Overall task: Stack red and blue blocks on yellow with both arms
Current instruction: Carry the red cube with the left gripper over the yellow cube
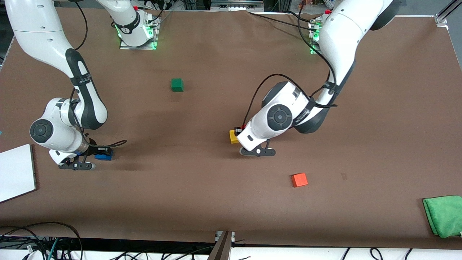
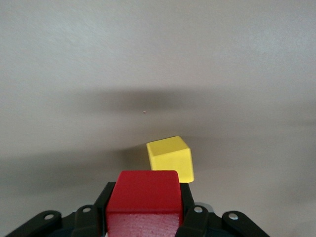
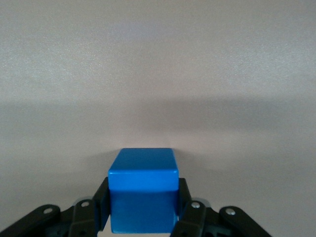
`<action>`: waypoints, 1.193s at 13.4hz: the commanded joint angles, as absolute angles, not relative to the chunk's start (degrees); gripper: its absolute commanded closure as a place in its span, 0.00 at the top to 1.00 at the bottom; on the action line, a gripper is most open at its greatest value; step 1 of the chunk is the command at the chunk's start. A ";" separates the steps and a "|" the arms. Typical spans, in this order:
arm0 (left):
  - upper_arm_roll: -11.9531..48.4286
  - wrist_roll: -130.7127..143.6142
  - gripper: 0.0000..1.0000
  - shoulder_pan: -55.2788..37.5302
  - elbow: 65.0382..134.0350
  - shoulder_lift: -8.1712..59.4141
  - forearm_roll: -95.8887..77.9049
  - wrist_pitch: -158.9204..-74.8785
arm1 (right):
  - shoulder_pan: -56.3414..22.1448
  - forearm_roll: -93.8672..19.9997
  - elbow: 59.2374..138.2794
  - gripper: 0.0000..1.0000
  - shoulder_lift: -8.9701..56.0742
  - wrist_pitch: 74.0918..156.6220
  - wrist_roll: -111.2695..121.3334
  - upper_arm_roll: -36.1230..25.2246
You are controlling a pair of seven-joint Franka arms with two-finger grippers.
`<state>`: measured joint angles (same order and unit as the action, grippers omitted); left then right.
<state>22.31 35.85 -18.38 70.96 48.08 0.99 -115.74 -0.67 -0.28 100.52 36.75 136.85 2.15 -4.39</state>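
Yellow cube [image 1: 233, 136] sits on the table [image 1: 216, 202] near the middle, mostly hidden in the front view by the left arm's wrist; only one edge shows there. In the left wrist view the yellow cube [image 2: 170, 158] is clear, resting flat on the table, nothing on top of it.

Red cube [image 2: 143, 201] is clamped between the left gripper's fingers [image 2: 190, 217], one finger on each side face. It hangs higher than the yellow cube, not on it. The two cubes don't touch. Left gripper [image 1: 252, 144] is well above the table near the yellow cube; the red cube itself is hidden in the front view.

Blue cube [image 3: 143, 195] is clamped in the right gripper, fingers [image 3: 185, 207] pressed on its two side faces. In the front view the blue cube [image 1: 104, 155] is at the right arm's end of the table, at table level or just off it, can't tell which. Right gripper [image 1: 94, 154] is down low there, well apart from the yellow cube.

Other stuff on the table: green cube [image 1: 177, 85] closer to the robot bases, roughly between the two arms. Orange cube [image 1: 299, 180] nearer the front camera than the yellow cube, toward the left arm's end. Green cloth [image 1: 444, 215] at the table's near corner on the left arm's end. White board [image 1: 16, 173] at the edge on the right arm's end, near the right gripper.
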 commanded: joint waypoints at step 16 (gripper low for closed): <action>12.30 46.32 0.00 -29.97 59.59 56.25 0.79 -114.96 | -0.79 -1.41 99.40 0.50 30.59 135.70 2.46 -1.14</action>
